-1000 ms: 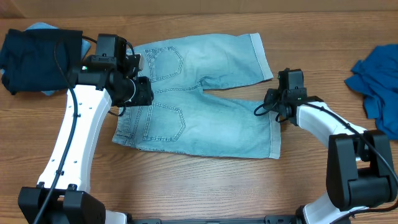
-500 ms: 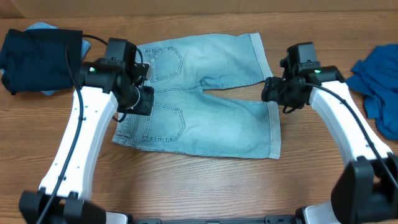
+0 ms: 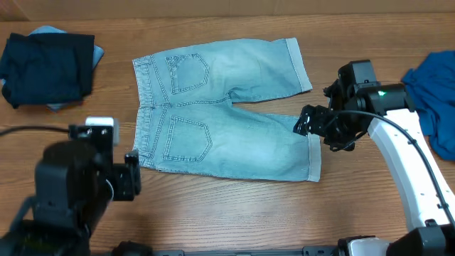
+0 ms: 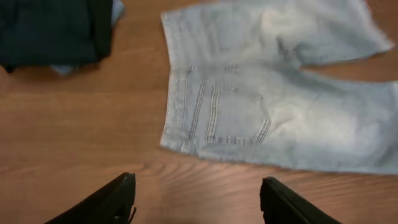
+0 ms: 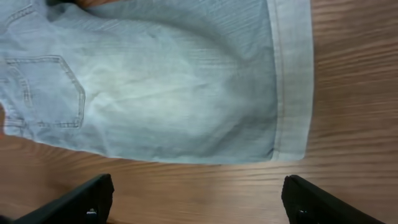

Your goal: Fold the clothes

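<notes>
The clothes are three garments. Pale denim shorts [image 3: 227,107] lie spread flat mid-table, back pockets up, and show in the left wrist view [image 4: 267,106] and the right wrist view [image 5: 168,81]. A dark navy garment [image 3: 46,64] lies folded at the far left [image 4: 53,31]. A royal-blue garment [image 3: 434,92] lies crumpled at the right edge. My left gripper [image 3: 132,181] is at the front left, off the shorts, open over bare wood [image 4: 198,180]. My right gripper [image 3: 318,128] hovers over the lower leg's hem, open and holding nothing [image 5: 198,182].
A light blue cloth [image 3: 50,32] peeks out from under the navy garment. The wooden table [image 3: 234,213] has its front strip bare. The back edge of the table runs just behind the shorts.
Both grippers have opened and come off the shorts. The left arm has pulled back from the waistband to the front left. The right arm has risen at the hem. The shorts lie unchanged.
</notes>
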You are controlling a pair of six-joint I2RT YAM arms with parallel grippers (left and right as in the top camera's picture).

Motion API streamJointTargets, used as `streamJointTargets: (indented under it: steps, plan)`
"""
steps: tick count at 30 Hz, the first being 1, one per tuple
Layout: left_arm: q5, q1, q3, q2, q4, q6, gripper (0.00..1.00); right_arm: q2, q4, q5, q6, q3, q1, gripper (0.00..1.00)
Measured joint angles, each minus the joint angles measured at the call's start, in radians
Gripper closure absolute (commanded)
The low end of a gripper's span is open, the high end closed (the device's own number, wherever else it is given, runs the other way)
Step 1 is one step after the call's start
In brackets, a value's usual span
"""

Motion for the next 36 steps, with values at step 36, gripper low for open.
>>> streamJointTargets:
  steps: [36]
  plan:
    - [0.201,0.000,-0.555,0.555,0.521,-0.138,0.27,0.000,0.285,-0.097,0.076,-0.465,-0.033,0.07]
